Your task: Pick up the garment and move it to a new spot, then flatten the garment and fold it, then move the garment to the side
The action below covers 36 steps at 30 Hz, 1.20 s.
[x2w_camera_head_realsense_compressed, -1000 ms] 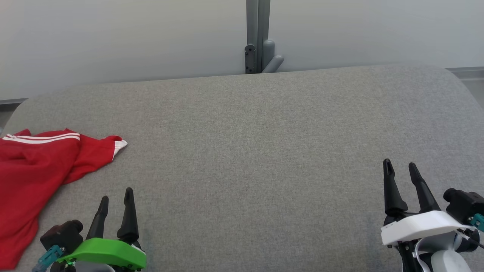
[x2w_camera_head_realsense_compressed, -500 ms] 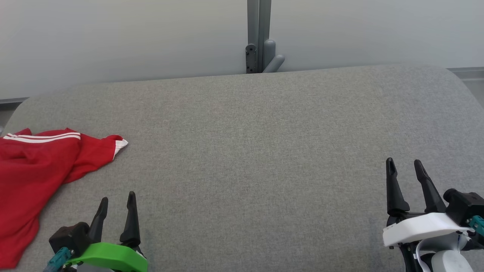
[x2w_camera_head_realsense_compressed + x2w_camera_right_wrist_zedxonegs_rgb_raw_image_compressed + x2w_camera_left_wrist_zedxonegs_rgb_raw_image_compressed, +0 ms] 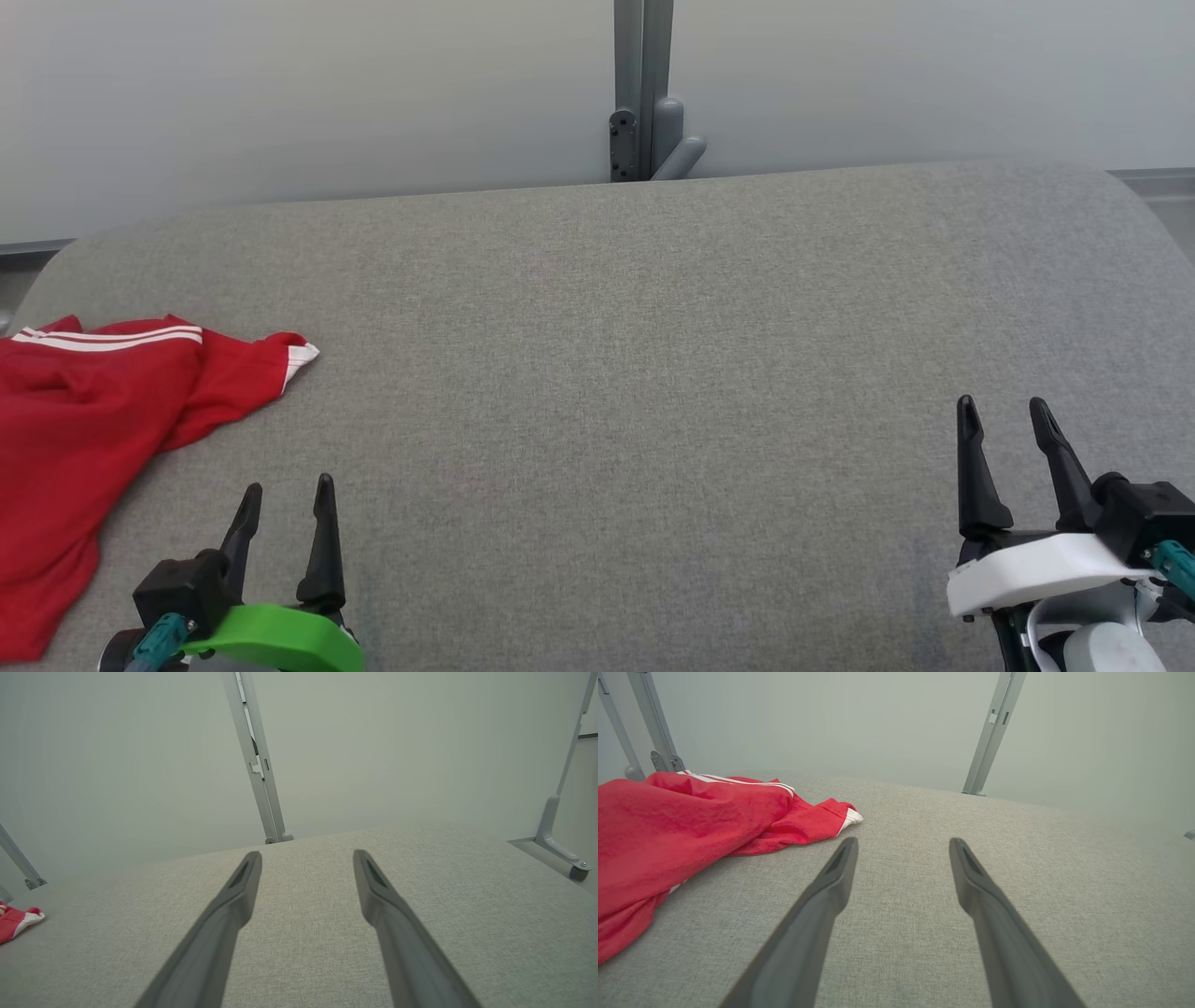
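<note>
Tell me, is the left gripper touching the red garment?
Apart. The left wrist view shows bare grey surface between the left gripper and the red garment.

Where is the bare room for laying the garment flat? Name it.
Bare: the whole middle and right of the grey cushion, from the red garment across to the right jaws, back to the post. Crowded: only the left edge, beside the left jaws.

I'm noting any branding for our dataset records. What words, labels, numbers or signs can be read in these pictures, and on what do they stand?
No readable text in any view.
The red garment carries white stripes but no word, logo or number on the side that shows.
The grey padded surface, the grey post, the left gripper and the right gripper show no lettering.
</note>
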Available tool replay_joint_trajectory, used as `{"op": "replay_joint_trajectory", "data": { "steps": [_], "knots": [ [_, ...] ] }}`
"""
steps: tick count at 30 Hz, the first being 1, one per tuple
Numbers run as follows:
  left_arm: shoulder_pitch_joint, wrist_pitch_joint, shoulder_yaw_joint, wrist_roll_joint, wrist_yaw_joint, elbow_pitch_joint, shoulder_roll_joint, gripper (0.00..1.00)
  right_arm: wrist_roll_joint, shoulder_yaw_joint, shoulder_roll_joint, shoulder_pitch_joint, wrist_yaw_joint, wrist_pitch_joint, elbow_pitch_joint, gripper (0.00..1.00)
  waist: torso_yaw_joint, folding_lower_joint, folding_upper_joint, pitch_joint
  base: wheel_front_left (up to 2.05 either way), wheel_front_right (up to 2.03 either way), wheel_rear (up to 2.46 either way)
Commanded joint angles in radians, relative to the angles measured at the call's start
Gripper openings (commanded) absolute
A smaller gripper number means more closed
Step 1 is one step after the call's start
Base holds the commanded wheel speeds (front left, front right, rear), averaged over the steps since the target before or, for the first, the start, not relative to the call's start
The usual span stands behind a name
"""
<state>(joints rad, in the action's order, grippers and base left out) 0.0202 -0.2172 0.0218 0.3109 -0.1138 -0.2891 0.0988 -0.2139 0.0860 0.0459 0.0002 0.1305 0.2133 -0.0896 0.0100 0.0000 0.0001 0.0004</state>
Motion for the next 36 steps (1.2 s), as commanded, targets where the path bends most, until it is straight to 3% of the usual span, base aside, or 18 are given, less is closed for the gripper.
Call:
{"op": "replay_joint_trajectory", "data": {
  "steps": [1,24,36],
  "knots": [
    [-0.008,-0.01,-0.005,-0.027,-0.003,0.002,-0.001,1.0,0.029,0.001,0.006,0.01,0.0,0.013,0.001,1.0,0.0,0.0,-0.0001,0.001,0.0,0.0,0.0],
    [-0.016,-0.05,-0.023,-0.179,-0.01,-0.01,-0.014,1.0,0.164,0.008,0.006,0.034,0.0,0.054,-0.035,1.0,0.001,0.0,-0.0001,0.001,0.0,0.0,0.0],
    [-0.002,-0.048,-0.019,-0.18,-0.014,-0.016,-0.019,1.0,0.148,0.009,0.006,0.044,0.0,0.053,-0.033,1.0,0.039,0.0,-0.0001,0.0,0.0,0.0,0.0]
  ]
}}
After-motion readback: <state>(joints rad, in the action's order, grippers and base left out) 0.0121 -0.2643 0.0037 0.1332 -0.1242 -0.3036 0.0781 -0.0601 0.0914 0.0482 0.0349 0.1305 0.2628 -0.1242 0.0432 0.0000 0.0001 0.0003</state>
